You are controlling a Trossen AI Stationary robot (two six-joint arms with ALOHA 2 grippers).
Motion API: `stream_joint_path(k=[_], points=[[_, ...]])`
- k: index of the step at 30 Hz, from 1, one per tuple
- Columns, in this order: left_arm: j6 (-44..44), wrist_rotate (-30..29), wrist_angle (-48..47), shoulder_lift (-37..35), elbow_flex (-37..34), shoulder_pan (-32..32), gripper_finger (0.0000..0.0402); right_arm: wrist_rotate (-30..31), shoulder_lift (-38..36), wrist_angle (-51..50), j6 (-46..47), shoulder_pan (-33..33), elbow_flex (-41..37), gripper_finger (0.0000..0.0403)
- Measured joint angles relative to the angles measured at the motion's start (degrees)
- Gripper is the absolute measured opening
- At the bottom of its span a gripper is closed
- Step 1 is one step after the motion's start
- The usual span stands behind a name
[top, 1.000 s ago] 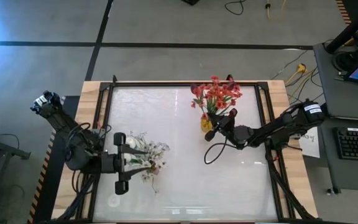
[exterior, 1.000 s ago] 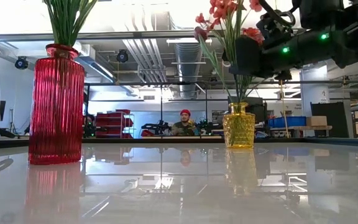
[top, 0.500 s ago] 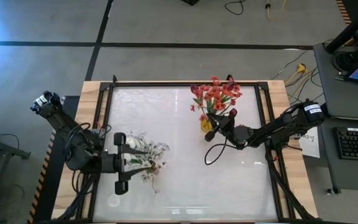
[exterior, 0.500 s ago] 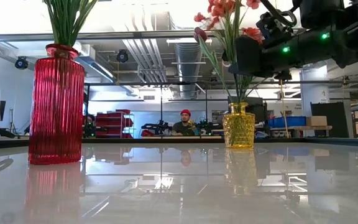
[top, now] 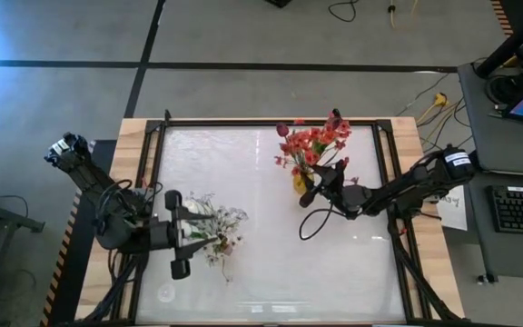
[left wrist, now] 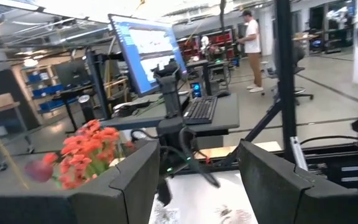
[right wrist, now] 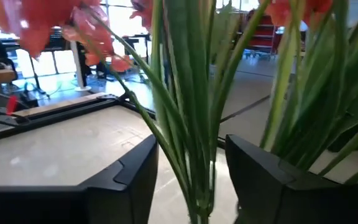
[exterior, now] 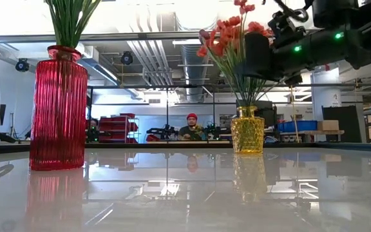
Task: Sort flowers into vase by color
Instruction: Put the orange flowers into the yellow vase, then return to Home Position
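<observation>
Right hand [top: 320,184] sits level above the worktop [top: 271,263], forearm reaching in from the right edge; I see its fingers [right wrist: 129,171] parted, green stems standing between them ungripped. Directly ahead of that hand, the orange-red flowers [top: 311,143] stand in the yellow vase [exterior: 247,131], stems near upright, blossoms fanning outward above. Left hand [top: 178,234] hangs open beside the whitish flowers [top: 214,227] in the red vase [exterior: 58,109].

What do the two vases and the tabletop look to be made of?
Red vase: likely ribbed glass, translucent with vertical flutes. Yellow vase: probably textured amber glass, light passing through. Tabletop: glossy white, perhaps glass or acrylic; it mirrors both vases.
</observation>
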Motion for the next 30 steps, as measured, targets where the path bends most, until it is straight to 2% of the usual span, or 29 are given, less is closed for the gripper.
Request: stream_joint_path(k=[8, 15, 20, 23, 27, 28, 30], points=[[-0.3, -1.1, -1.2, -1.6, 0.0, -0.7, 0.02, 0.1, -2.6, -0.4, -2.1, 3.8, 0.0, 0.021], [-0.3, -0.7, -6.2, -6.9, 0.0, -7.1, 0.02, 3.0, -6.6, -0.4, -6.7, 7.4, 0.0, 0.0212], [-2.4, -0.5, -12.3, -10.2, 0.0, -11.4, 0.02, 3.0, -9.5, -1.5, -7.2, 9.0, 0.0, 0.0212], [-5.2, 4.6, -19.1, -11.8, 0.0, -14.6, 0.02, 2.8, -11.0, -4.8, -7.2, 10.4, 0.0, 0.0211], [-15.7, 19.8, -26.8, -13.0, 0.0, -18.8, 0.02, 1.8, -12.8, -8.5, -11.0, 14.2, 0.0, 0.021], [-19.0, 21.9, -27.6, -13.0, 0.0, -19.9, 0.02, 1.5, -13.2, -8.5, -12.2, 15.5, 0.0, 0.021], [-24.6, 21.9, -28.3, -12.5, 0.0, -22.2, 0.0198, 1.4, -14.2, -8.3, -15.0, 17.6, 0.0, 0.021]])
